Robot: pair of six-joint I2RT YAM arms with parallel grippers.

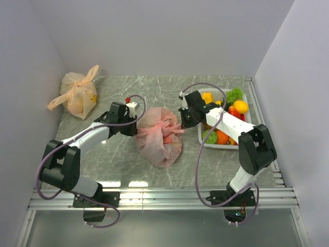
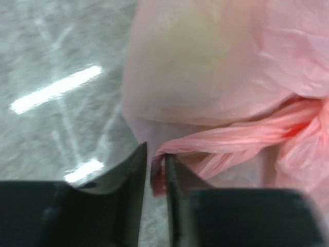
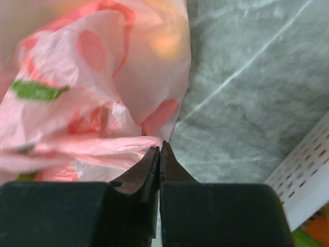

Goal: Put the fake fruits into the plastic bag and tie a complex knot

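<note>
From above, the plastic bag (image 1: 159,136) lay bulging in the middle of the grey marbled bench (image 1: 118,157), between the two arms. The left claw (image 1: 135,125) met its left edge and the right claw (image 1: 181,121) met its upper right edge. Well to the right, a white basket (image 1: 218,146) held fake fruits (image 1: 240,106) in yellow, orange, red and green, with the right arm stretched over its near corner. A pale orange knotted bag (image 1: 77,95) sat in the far left corner, well apart from everything else.

In the left wrist view, the left claw (image 2: 157,160) had its fingers (image 2: 134,177) drawn almost together, only a narrow slit between them, and a fold of pink film sat in that slit, so it was pinching the plastic bag (image 2: 205,77) at its left edge. A twisted handle strand (image 2: 247,136) ran off to the right from just above the tips. The bench (image 2: 56,62) showed blurred on the left.

In the right wrist view, the right claw (image 3: 160,147) was pressed together, tips touching. A pink strand of the plastic bag (image 3: 103,103) reached the left fingertip, though I could not tell whether any film was caught between the tips. Red, green and orange shapes showed through the film. A corner of the white basket (image 3: 308,170) stood at the right edge
</note>
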